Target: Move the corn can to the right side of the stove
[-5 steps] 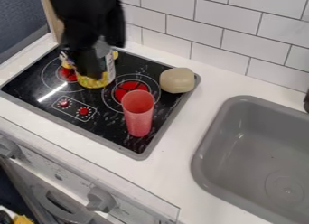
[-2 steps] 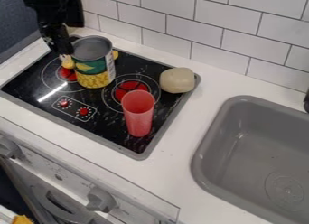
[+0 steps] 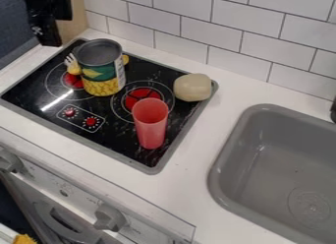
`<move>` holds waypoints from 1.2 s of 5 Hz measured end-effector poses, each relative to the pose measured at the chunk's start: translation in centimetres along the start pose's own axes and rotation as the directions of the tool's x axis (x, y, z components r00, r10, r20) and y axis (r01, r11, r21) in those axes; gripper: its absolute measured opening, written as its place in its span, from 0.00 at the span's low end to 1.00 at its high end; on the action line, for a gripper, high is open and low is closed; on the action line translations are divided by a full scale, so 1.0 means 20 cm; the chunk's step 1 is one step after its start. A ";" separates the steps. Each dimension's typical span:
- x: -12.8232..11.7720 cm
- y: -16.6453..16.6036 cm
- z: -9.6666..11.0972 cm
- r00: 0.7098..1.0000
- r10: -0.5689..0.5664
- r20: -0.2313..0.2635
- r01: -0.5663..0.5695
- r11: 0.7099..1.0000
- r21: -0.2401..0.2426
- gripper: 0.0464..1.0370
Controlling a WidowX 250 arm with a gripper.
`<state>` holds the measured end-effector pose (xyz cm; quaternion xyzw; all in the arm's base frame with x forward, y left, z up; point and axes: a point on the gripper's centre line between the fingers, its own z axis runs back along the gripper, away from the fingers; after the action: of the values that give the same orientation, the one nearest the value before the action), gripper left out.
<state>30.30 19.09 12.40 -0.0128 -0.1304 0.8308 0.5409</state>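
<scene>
Red cup (image 3: pixel 151 127) and corn can (image 3: pixel 98 73) stand on the stove (image 3: pixel 118 135); I can't tell whether the gripper (image 3: pixel 48 37) is spread.

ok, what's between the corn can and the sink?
In the camera view: the right burner, the stove rim and white counter, with the red cup and beige lump flanking that path.

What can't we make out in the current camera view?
All camera view:
- Green-and-yellow metal corn can: far side faces away.
- Yellow pieces either side: whether they join, hidden by the can.
- Red plastic cup: floor hidden by its wall.
- Black object: cut off by right edge.
</scene>
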 end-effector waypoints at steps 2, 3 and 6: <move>-0.02 0.02 -0.13 0.994 -0.105 -0.043 0.108 0.990 0.088 0.96; -0.05 0.03 -0.14 0.987 -0.142 -0.075 0.149 0.985 0.090 0.96; -0.26 0.12 -0.21 0.958 -0.258 -0.126 0.275 0.952 0.137 0.96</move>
<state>30.95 14.34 7.22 0.0020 -0.0376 0.7557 0.6538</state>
